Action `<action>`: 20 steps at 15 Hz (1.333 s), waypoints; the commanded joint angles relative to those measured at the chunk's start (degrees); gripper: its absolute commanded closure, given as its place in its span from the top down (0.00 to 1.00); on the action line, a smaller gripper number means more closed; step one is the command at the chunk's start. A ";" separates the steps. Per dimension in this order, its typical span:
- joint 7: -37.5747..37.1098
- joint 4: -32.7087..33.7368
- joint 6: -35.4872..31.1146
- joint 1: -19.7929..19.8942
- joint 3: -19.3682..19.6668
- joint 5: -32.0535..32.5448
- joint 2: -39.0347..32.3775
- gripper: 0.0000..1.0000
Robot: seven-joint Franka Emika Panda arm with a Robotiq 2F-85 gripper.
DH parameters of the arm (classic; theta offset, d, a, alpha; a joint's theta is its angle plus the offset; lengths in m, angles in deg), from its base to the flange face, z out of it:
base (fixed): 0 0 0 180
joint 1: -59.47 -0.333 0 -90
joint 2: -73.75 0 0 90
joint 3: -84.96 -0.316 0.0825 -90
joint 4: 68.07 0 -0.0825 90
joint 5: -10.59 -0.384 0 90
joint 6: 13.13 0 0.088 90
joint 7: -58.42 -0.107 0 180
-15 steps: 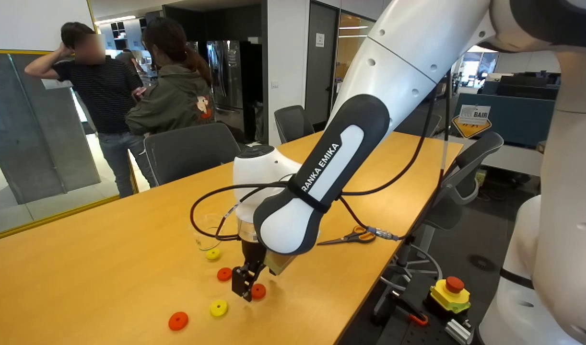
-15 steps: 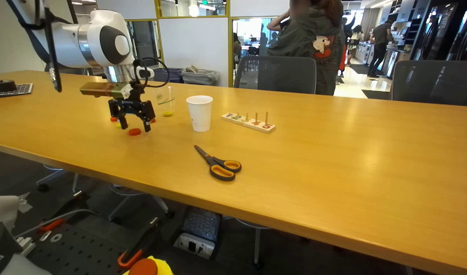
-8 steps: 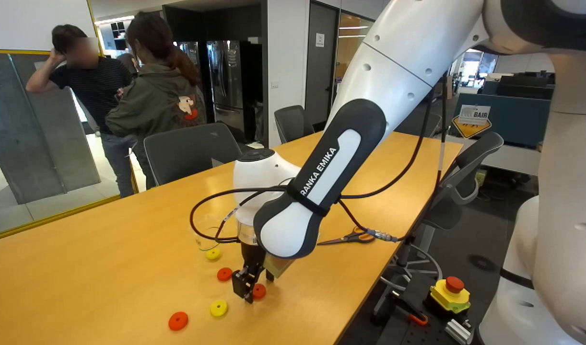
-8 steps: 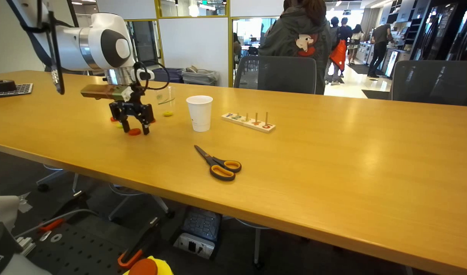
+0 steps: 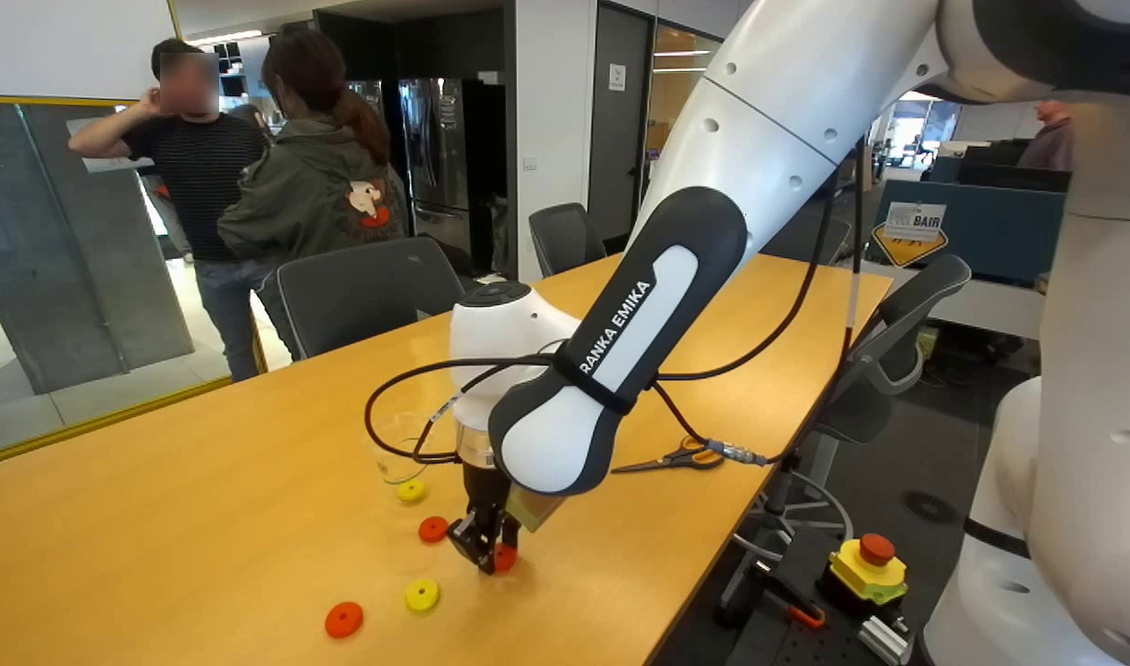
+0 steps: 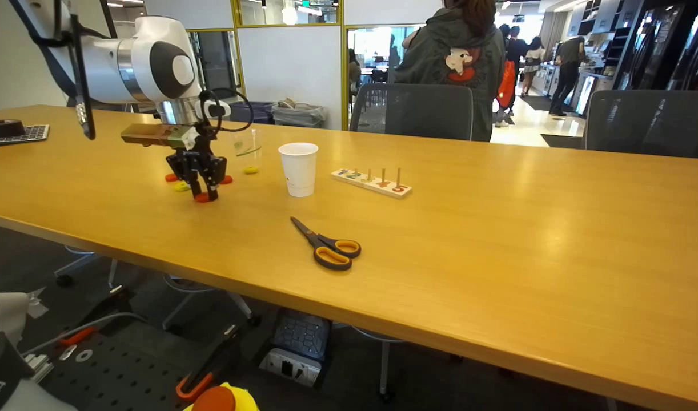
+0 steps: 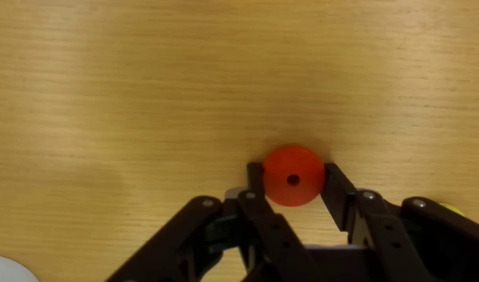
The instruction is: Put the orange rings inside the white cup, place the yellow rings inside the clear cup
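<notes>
Scissors (image 6: 332, 251) with black-and-orange handles lie on the tabletop (image 6: 486, 240), nearer its edge than the white paper cup (image 6: 299, 168), which stands upright near a numbered wooden peg board (image 6: 372, 184). A computer keyboard (image 6: 36, 133) sits well apart at the edge of an exterior view. Your cable loop (image 5: 369, 416) crosses in front of the clear cup (image 5: 400, 435) in an exterior view. Closest to your fingers (image 7: 338, 194) are loose rings: an orange ring (image 5: 433, 529) and a yellow ring (image 5: 422, 595) lie near them, and another orange ring (image 5: 344, 620) lies farther off.

You have 3 orange rings, 2 yellow rings, 1 white paper cup, 1 clear cup, 1 pair of scissors and 1 peg board. The 2nd yellow ring (image 5: 411, 491) shows at the foot of the clear cup; whether it lies inside or just beside, you cannot tell.

Your fingers grasp the 3rd orange ring (image 7: 292, 166), flat between them with a fingertip touching either side, well apart from the white paper cup. It sits low at the tabletop; whether it touches the surface, you cannot tell.

Your Franka arm (image 5: 713, 157) slants down from the upper right in an exterior view, its forearm angled over the tabletop and its wrist bent so that the fingers point down.
</notes>
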 commanded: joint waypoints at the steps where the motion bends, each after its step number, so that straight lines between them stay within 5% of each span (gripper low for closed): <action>1: -2.02 -0.59 1.01 -0.56 2.04 1.97 3.18 0.20; 10: 0.86 6.55 9.61 4.57 3.88 3.17 12.39 0.20; 20: 0.54 11.39 10.29 11.16 7.07 12.46 9.61 0.20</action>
